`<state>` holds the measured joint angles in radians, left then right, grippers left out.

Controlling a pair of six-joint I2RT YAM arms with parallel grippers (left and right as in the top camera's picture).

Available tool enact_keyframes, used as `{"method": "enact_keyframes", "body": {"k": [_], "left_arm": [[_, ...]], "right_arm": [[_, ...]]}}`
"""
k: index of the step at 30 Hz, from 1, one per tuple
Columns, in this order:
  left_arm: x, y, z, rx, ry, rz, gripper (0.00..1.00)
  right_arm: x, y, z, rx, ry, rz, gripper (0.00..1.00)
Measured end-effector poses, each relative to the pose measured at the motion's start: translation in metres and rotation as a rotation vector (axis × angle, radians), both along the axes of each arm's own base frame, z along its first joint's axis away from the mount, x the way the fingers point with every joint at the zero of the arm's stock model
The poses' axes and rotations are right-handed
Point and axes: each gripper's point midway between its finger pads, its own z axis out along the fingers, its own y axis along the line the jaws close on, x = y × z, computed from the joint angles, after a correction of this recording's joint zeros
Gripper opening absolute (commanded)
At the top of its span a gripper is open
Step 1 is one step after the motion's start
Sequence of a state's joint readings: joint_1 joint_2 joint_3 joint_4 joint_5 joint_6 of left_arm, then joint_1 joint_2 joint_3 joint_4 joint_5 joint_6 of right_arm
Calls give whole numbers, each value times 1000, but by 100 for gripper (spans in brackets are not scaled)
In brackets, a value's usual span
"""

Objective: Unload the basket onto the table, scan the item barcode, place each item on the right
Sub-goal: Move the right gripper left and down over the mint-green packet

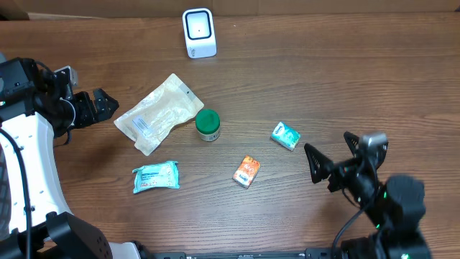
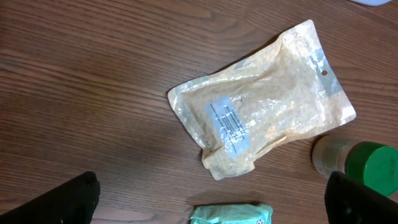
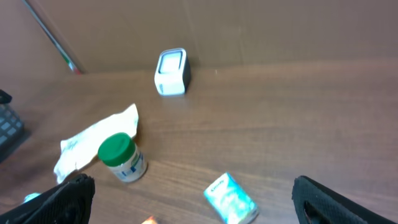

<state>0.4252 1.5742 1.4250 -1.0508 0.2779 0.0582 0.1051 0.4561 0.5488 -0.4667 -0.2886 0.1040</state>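
Jaws on both arms stand wide apart, and I see nothing between them. The left gripper (image 1: 109,108) hovers at the left side of the wooden table (image 1: 345,79), clear of every item. In its wrist view the two dark fingers (image 2: 68,199) frame the bottom corners, the right one overlapping the green-lidded bottle.

The clear pouch (image 1: 159,114) lies flat just beside that gripper, toward the table's middle, its white label facing up. The green-lidded bottle (image 1: 208,124) stands upright at the pouch's far corner, very close to it, though I cannot tell whether they touch. A teal packet (image 1: 155,176) lies flat nearer my edge of the table, below the pouch.

The right gripper (image 1: 329,150) hangs over the right side, also touching nothing. The small teal box (image 1: 285,135) is the nearest item to it, lying just beside its fingertips toward the centre. The small orange box (image 1: 246,171) sits a little further left, apart from the teal one.

The white barcode scanner (image 1: 199,32) stands at the far edge against the cardboard backdrop (image 1: 323,6), well apart from both grippers and from all the items. I cannot tell from these views which item is the one to scan.
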Motion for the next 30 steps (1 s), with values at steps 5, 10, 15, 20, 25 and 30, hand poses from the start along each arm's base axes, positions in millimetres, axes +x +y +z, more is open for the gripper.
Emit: {"method": "enact_keyframes", "body": {"k": [5, 10, 15, 20, 25, 30], "left_arm": [[0, 0, 0, 1, 0, 1, 100], [0, 0, 0, 1, -2, 0, 99], [1, 0, 0, 1, -2, 0, 99], [1, 0, 0, 1, -2, 0, 99], [0, 0, 0, 1, -2, 0, 100], [0, 0, 0, 1, -2, 0, 100]], "right_arm": [[13, 2, -4, -22, 227, 2, 100], [25, 9, -11, -25, 438, 34, 100], [38, 16, -26, -19, 594, 61, 100], [47, 21, -58, -12, 722, 78, 96], [52, 23, -84, -15, 816, 83, 67], [60, 23, -109, -7, 897, 64, 54]]}}
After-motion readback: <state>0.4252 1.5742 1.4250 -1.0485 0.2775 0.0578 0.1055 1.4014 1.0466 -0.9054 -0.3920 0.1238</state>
